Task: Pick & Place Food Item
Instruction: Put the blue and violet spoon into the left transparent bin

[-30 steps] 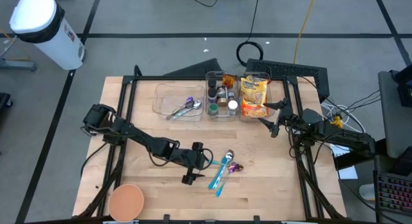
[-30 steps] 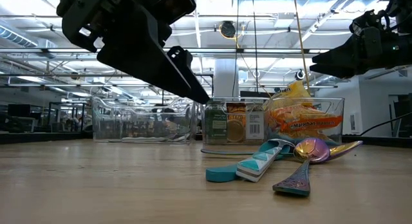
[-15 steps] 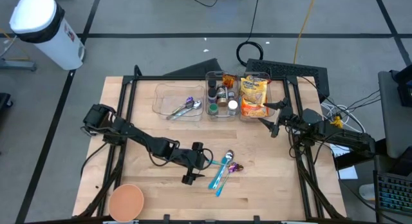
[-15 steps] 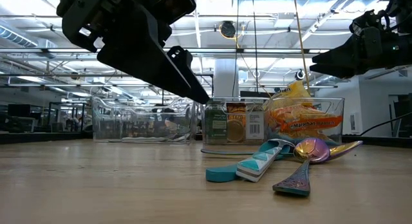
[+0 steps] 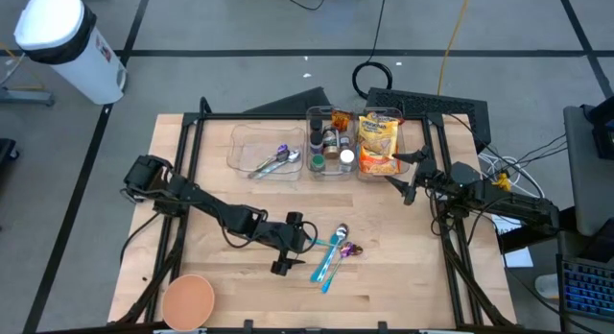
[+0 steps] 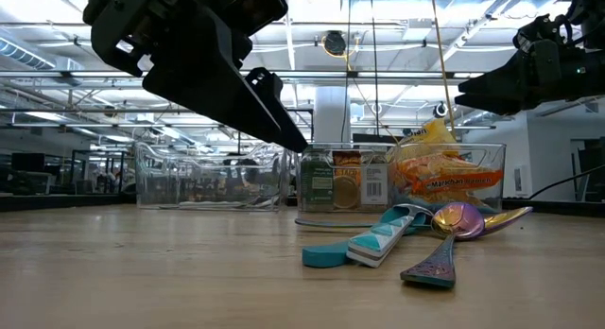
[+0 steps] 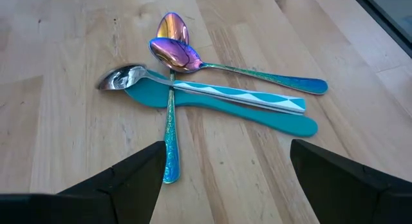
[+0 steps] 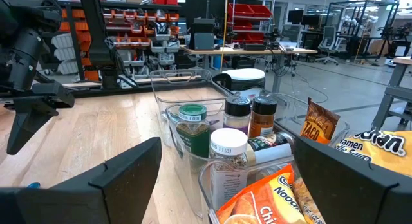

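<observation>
Pale wooden plank worktop (image 5: pixel 221 267) on grey floor (image 5: pixel 240 27); white cylindrical bin (image 5: pixel 65 41) beyond corner. Left gripper (image 5: pixel 286 246) fingers open beside mixed teal and iridescent spoons (image 5: pixel 331 252); right gripper (image 5: pixel 411 174) fingers open near clear plastic bins (image 5: pixel 317 142).

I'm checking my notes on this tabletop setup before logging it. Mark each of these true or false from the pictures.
1. Both pincers are open and hold nothing. True: the left pincer hangs beside the loose cutlery, and the right pincer hovers by the snack bin.
2. The orange bowl sits in the middle bin. False: the orange bowl stands on the table's near left corner.
3. The spice jars stand in the middle bin. True.
4. The loose spoons lie apart, not touching. False: they cross over a teal utensil.
5. The left bin holds nothing. False: a spoon lies in it.
</observation>
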`<state>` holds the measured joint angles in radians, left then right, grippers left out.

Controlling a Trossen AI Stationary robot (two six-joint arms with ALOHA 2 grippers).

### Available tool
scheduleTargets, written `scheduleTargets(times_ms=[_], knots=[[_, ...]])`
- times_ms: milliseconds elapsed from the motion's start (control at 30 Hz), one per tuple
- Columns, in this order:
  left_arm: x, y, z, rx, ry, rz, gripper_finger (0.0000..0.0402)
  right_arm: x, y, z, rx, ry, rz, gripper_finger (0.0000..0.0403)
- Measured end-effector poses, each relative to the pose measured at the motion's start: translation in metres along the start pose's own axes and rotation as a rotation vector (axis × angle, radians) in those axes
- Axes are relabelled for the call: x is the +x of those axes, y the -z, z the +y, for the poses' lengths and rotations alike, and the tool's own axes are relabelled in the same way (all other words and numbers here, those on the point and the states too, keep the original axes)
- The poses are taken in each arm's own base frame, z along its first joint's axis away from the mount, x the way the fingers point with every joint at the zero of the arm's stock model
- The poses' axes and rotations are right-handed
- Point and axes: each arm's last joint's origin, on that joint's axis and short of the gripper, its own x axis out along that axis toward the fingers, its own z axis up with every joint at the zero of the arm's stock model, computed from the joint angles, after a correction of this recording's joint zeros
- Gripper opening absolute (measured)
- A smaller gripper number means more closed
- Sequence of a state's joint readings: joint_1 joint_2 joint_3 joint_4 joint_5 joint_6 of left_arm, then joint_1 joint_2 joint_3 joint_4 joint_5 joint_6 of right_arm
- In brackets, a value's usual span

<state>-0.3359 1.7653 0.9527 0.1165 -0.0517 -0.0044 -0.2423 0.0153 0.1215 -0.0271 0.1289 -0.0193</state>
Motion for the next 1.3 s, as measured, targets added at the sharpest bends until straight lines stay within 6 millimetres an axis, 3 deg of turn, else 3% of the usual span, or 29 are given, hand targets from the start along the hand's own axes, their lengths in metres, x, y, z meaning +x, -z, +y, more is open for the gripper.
scheduleTargets(times_ms=[667, 833, 1067, 1300], knots=[[0.001, 0.004, 0.012, 0.130, -0.115, 0.047, 0.0340, 0.000, 0.000, 0.000, 0.000, 0.000, 0.000, 0.0348], [0.023, 0.011, 0.025, 0.084, -0.115, -0.001, 0.0340, 0.000, 0.000, 0.000, 0.000, 0.001, 0.000, 0.0348], [0.054, 0.030, 0.024, 0.117, -0.073, -0.022, 0.0340, 0.000, 0.000, 0.000, 0.000, 0.000, 0.001, 0.0348], [0.061, 0.035, 0.025, 0.080, -0.083, -0.022, 0.0332, 0.000, 0.000, 0.000, 0.000, 0.000, 0.001, 0.0348]])
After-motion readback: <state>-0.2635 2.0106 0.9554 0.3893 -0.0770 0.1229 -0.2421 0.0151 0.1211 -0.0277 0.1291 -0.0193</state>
